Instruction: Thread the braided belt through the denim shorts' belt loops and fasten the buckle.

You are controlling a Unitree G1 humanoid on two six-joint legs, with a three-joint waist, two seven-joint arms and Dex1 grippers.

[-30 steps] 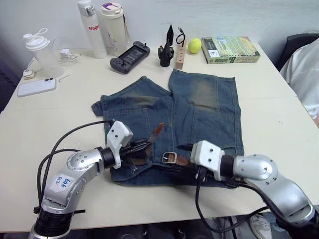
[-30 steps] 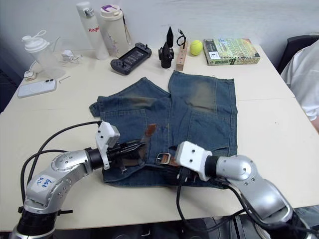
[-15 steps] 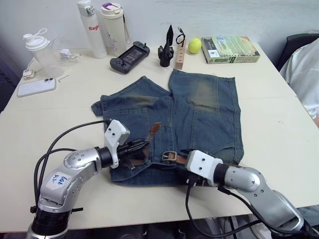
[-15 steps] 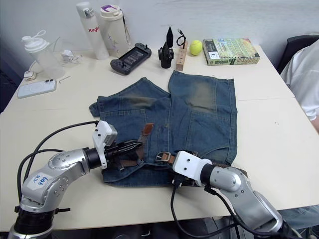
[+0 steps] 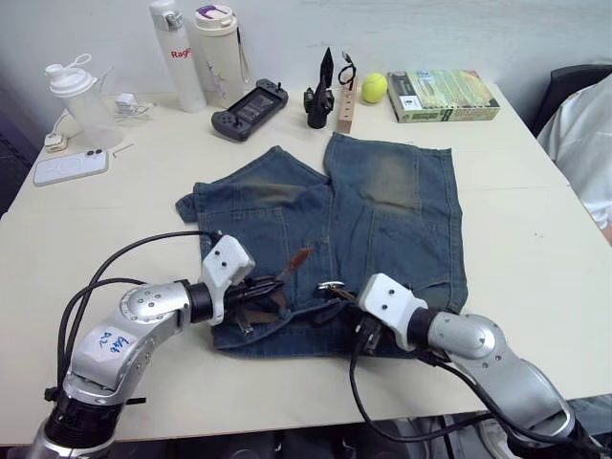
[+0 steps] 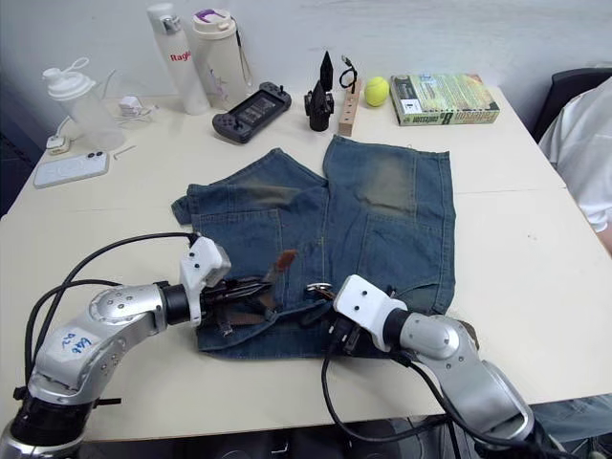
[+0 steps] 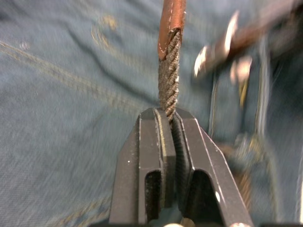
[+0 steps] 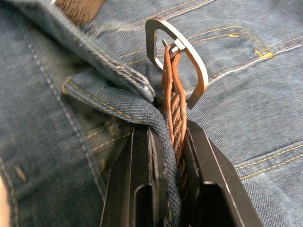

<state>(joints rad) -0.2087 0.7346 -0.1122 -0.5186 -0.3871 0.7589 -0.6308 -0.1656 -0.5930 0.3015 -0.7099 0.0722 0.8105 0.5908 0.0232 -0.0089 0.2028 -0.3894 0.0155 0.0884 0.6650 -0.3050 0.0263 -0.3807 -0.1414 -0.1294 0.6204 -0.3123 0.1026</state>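
One pair of denim shorts spread flat at the middle of the table, waistband toward the near edge, legs toward the far edge. One braided belt along the waistband, mostly buried under denim and arms, so length and routing hard to follow. Left pincer clenched on the woven strap just below the tan tip, tip angled up off the cloth. Right pincer clenched on the belt's buckle end together with a fold of waistband, perhaps a belt loop, though not sure. One silver buckle standing just past the fingertips, frame tilted, prong hard to make out. Along the far edge: two tall bottles near the far left corner, one shaker, one phone, one game controller, one tennis ball, one book. At the right edge, a person's white sleeve, cut off by the frame.
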